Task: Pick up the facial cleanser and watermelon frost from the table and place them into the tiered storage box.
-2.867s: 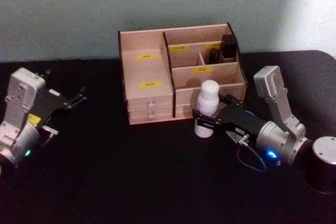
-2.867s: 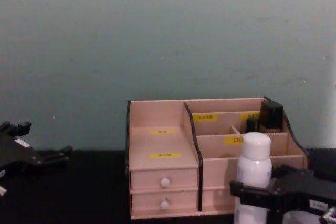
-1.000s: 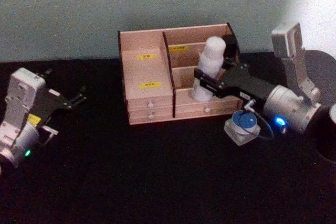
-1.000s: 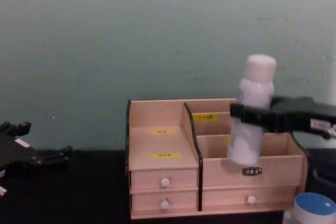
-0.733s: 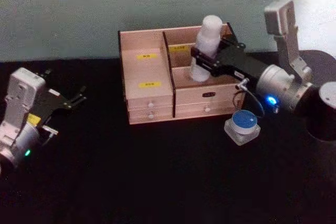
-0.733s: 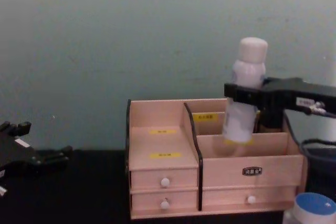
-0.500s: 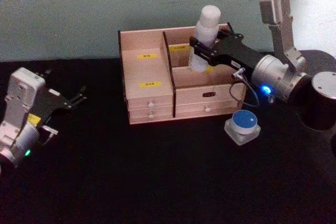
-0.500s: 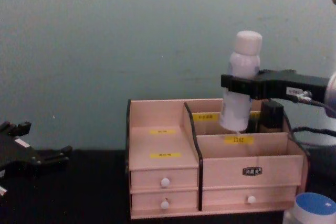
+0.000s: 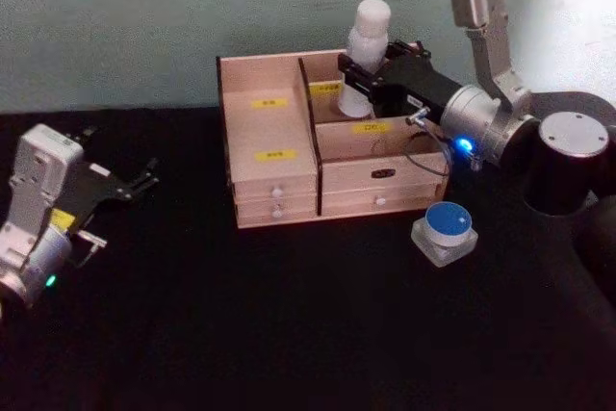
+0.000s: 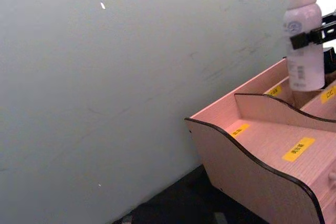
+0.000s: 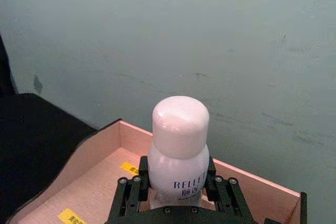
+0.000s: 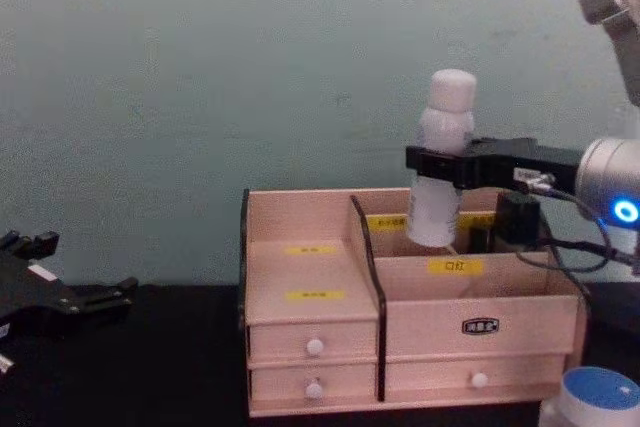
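Now the right hand [image 9: 358, 82] is clamped shut on the white cleanser [image 9: 370, 26], holding it upright over the box's [image 9: 274, 190] rear right compartment. A blue-lidded jar [image 9: 445, 228] sits on the desk [image 9: 289, 315] near the box's front right corner. The left hand [image 9: 146, 174] rests far left, jaws apart.

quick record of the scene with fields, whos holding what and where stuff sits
right tool: shut on white bottle, over the back tier of the storage box
white bottle: near upright, not released
blue-lidded jar: on the table, front right of the box
left tool: open, parked at the left
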Robot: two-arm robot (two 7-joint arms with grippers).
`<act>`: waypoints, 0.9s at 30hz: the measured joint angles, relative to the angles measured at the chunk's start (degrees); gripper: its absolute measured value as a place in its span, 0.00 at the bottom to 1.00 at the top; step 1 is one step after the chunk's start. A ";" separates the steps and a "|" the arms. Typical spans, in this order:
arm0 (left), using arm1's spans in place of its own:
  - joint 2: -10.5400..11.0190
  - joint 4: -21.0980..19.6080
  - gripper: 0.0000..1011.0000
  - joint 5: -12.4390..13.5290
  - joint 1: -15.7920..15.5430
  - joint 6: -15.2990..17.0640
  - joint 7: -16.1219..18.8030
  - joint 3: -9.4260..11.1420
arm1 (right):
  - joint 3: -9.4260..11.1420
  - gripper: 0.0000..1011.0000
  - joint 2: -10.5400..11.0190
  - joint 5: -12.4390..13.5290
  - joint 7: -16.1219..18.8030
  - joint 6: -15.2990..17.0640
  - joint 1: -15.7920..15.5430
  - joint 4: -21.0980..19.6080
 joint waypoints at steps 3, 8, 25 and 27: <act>0.00 0.00 0.99 0.00 0.00 0.00 0.00 0.00 | -0.10 0.58 -0.73 -0.50 0.15 -0.45 1.08 2.04; 0.00 0.00 0.99 0.00 0.00 0.00 0.00 0.00 | -0.16 0.58 -1.76 -1.09 0.50 -1.17 2.39 4.65; 0.00 0.00 0.99 0.00 0.00 0.00 0.00 0.00 | -0.05 0.58 -4.12 -2.84 1.52 -2.34 4.99 11.17; 0.00 0.00 0.99 0.00 0.00 0.00 0.00 0.00 | -0.02 0.58 -4.29 -3.06 1.64 -2.34 5.13 11.75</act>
